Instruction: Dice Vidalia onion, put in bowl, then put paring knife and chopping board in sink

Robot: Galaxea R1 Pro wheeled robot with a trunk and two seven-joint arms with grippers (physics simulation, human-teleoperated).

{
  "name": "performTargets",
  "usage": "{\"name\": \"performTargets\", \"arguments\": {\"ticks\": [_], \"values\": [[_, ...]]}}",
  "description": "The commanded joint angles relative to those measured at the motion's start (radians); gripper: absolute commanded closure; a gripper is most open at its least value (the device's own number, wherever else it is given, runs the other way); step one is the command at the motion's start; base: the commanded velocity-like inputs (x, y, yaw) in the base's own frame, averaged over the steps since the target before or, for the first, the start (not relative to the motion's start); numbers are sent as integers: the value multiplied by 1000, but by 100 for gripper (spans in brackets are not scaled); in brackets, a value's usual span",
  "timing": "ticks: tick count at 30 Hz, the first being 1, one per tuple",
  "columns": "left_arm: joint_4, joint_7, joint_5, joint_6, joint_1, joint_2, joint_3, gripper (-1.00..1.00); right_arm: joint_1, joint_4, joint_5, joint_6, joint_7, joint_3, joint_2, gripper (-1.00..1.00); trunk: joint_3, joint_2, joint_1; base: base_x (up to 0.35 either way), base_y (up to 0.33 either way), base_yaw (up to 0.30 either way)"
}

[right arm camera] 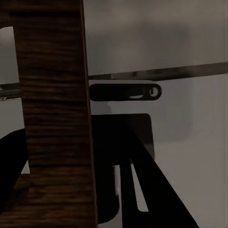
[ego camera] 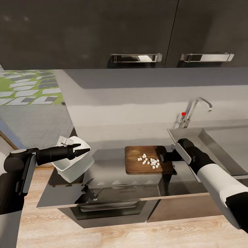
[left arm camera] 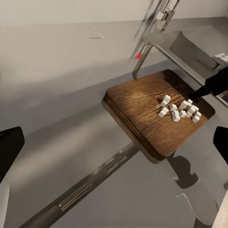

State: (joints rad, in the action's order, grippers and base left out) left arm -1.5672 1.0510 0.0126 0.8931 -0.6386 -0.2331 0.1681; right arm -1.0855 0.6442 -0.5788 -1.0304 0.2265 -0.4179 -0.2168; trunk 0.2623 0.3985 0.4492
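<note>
The brown chopping board (ego camera: 136,164) is over the grey countertop (ego camera: 113,187), with a heap of white diced onion (ego camera: 149,162) on its right half. My right gripper (ego camera: 167,157) is shut on the board's right end, next to the sink (ego camera: 224,137). In the right wrist view the board's edge (right arm camera: 52,118) stands between the dark fingers (right arm camera: 142,190). My left gripper (ego camera: 78,148) is open and empty over the white bowl (ego camera: 70,165), which stands on the countertop's left end. The left wrist view looks down on the board (left arm camera: 137,114) and the onion cubes (left arm camera: 180,110). The paring knife's black handle shows beside the board.
A chrome tap (ego camera: 193,109) with a red dot stands behind the sink's left corner. Dark wall cabinets (ego camera: 103,31) hang above. The countertop's front edge (ego camera: 113,201) runs above dark cabinet fronts and a wooden floor (ego camera: 113,230). A window lies at the far left.
</note>
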Motion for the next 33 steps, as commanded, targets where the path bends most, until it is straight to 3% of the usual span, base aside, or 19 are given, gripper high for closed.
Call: {"name": "performTargets", "arguments": {"ticks": [1, 33], "values": [[-1, 3, 1, 9, -1, 0, 1, -100, -1, 0, 16, -5, 11, -9, -2, 100, 1, 1, 1, 0, 0, 0], [-3, 3, 1, 9, -1, 0, 1, -100, -1, 5, 16, -7, 11, -7, -1, 100, -47, 1, 1, 0, 0, 0]]}}
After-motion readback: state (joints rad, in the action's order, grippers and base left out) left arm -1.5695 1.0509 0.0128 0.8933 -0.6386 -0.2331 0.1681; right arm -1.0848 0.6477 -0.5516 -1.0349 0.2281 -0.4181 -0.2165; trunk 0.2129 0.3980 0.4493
